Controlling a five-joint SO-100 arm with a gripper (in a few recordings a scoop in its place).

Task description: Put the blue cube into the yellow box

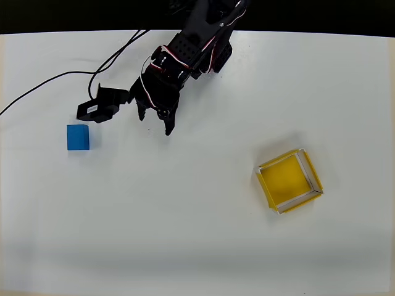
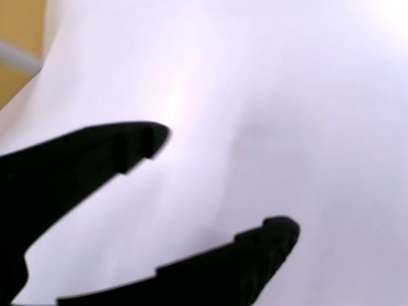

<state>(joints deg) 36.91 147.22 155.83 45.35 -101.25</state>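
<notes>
Overhead view: blue cube [image 1: 78, 137] lying flat on the white surface [image 1: 185, 234] toward nine o'clock, well apart from the yellow box [image 1: 289, 180] toward four o'clock; box open-topped, turned slightly askew, yellow floor bare (pale rim walls all round); black arm reaching down from twelve o'clock, red and white wires along it, black cable [image 1: 55, 80] trailing off toward ten o'clock; hand [image 1: 154, 123] poised left of centre, at two o'clock from the cube and near it but not touching, fingers spread and grasping nothing. Wrist view: two black fingers [image 2: 95, 159] parted over blurred white surface, nothing between them; sliver of yellow at ten o'clock, too blurred to identify.
</notes>
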